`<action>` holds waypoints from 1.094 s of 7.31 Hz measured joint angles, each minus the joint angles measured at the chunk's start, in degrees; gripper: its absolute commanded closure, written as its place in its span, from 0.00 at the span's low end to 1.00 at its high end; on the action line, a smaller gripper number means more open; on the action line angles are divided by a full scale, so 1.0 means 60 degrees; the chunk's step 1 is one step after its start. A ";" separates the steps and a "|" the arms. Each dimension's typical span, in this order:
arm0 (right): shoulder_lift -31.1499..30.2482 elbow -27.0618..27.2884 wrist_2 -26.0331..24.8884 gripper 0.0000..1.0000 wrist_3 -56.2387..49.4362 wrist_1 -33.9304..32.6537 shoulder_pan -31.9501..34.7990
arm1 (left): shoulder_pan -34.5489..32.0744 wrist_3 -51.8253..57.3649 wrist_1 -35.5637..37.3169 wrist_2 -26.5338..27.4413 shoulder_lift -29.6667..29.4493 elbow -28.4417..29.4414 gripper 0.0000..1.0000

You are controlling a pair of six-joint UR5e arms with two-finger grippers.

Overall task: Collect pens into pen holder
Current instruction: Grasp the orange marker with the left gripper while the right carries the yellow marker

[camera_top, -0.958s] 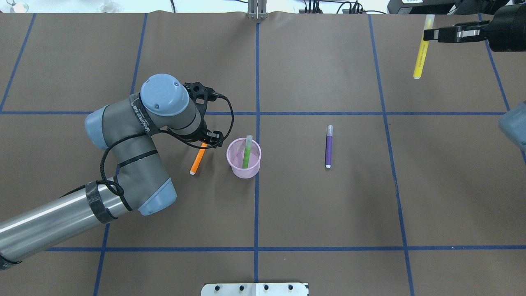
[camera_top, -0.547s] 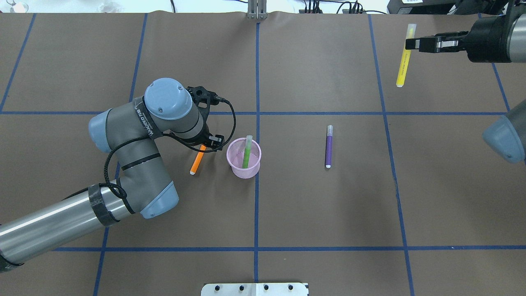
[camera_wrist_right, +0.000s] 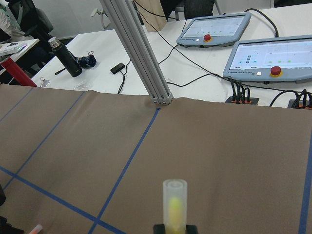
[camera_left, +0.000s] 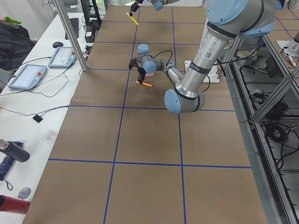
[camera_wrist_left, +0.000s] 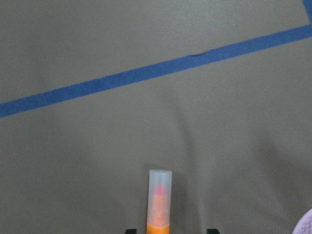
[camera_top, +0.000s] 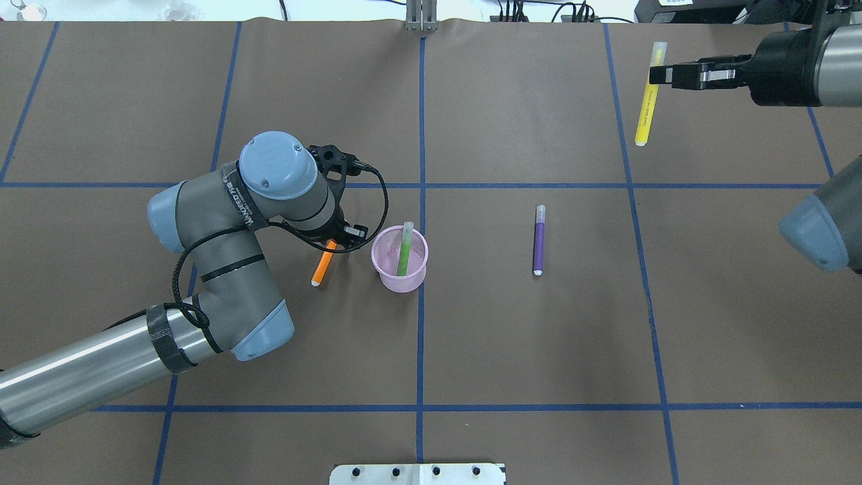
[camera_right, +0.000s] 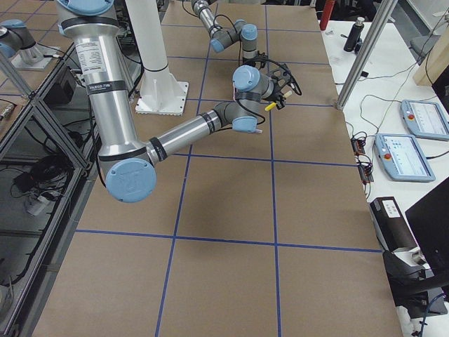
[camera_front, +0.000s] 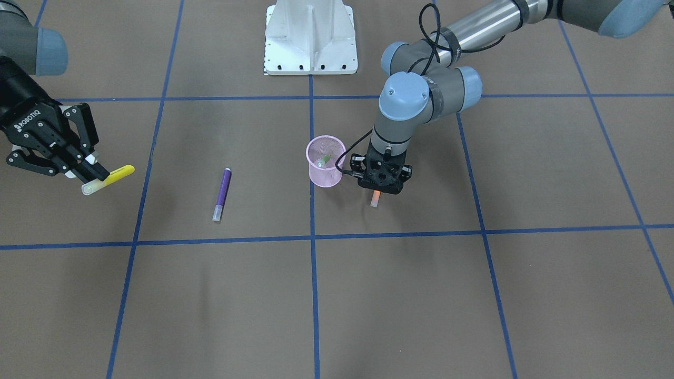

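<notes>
In the front-facing view the right gripper (camera_front: pixel 88 172) hangs above the table (camera_front: pixel 421 295) near its end. Its fingers are closed on the yellow pen (camera_front: pixel 115 173) close to the pale cap, and the yellow barrel juts out sideways past them. The left gripper (camera_front: pixel 380 185) points straight down just beside the pen holder (camera_front: pixel 322 178), with the capped end of the orange pen (camera_front: pixel 375 199) showing beneath its fingers. The green pen (camera_front: pixel 325 159) leans inside the pen holder, and the purple pen (camera_front: pixel 222 193) lies flat on bare paper between the two grippers, well apart from both. From overhead, the orange pen lies on the table slanting away from the left fingers, which sit over its far end, and a narrow strip of paper separates them from the pen holder's rim. Wide bare paper lies between the right fingers and the pen holder, with only the purple pen in it. The left side view shows the left gripper low over the orange pen, and the right side view shows the yellow pen at the near arm's fingers. In the left wrist camera two dark fingertips stand either side of the orange pen, spread wider than it and not touching it. A blue tape line (camera_wrist_left: pixel 146 73) runs ahead, and the pen holder's pink edge shows at the lower right corner. The right wrist camera shows the yellow pen's cap clamped between the fingers, with the table's edge and a metal post (camera_wrist_right: pixel 141 53) ahead.
</notes>
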 measured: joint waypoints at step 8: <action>0.0127 0.0017 0.0015 1.00 0.0028 -0.0005 -0.0070 | -0.0001 0.0034 -0.0023 0.0000 0.0003 0.0121 1.00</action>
